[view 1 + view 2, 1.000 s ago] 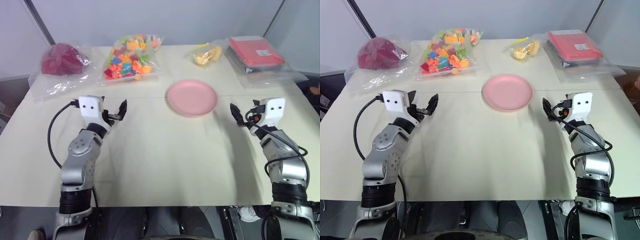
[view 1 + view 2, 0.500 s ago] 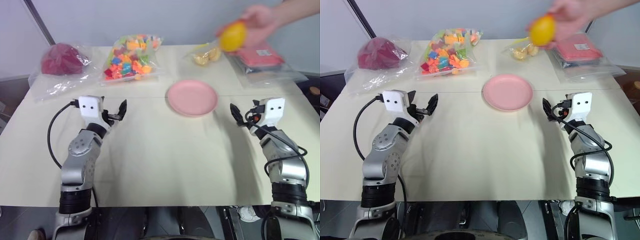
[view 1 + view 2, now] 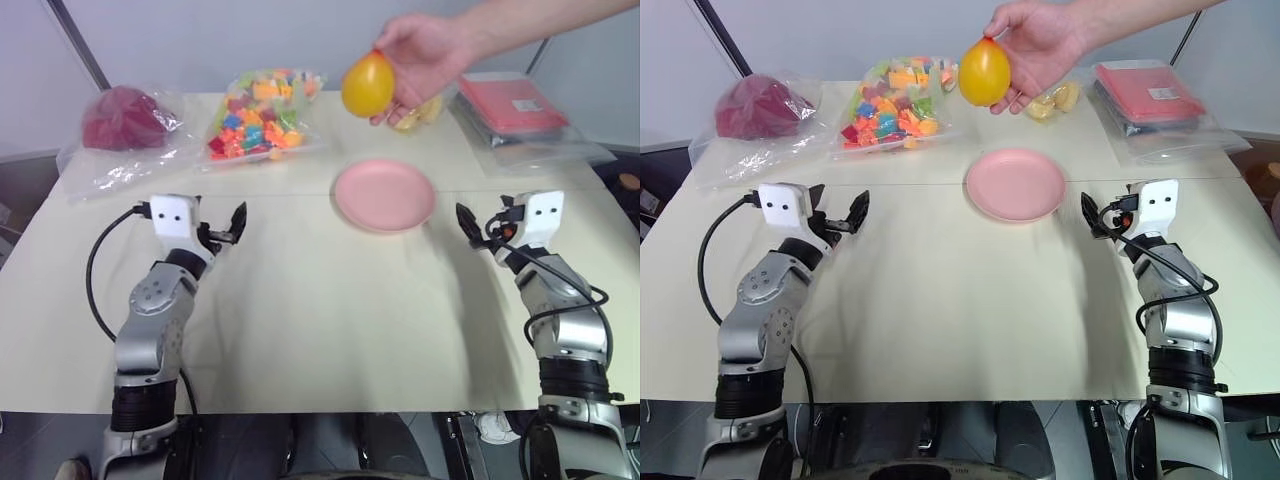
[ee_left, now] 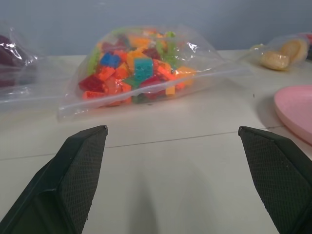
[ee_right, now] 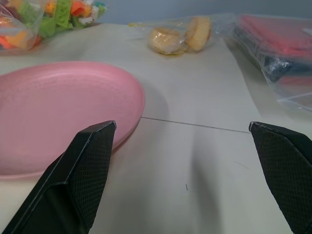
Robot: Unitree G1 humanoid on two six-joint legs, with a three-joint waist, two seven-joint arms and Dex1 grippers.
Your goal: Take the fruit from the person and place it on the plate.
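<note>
My right gripper [image 3: 1092,216] and left gripper [image 3: 845,211] sat low, jaws spread, empty. Beyond lay the plate [image 3: 1016,184]. Farther, raised, the person's hand [image 3: 1045,45] offered the fruit [image 3: 984,72], upright; I judged the right gripper slightly nearer.

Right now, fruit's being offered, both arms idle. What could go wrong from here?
1. The fruit sits in the person's hand, so closing fingers could pinch the hand.
2. It looks smooth and rounded, so it may slip from an open gripper.
3. It hangs beyond the plate; the right gripper may sweep over the plate reaching it.
</note>
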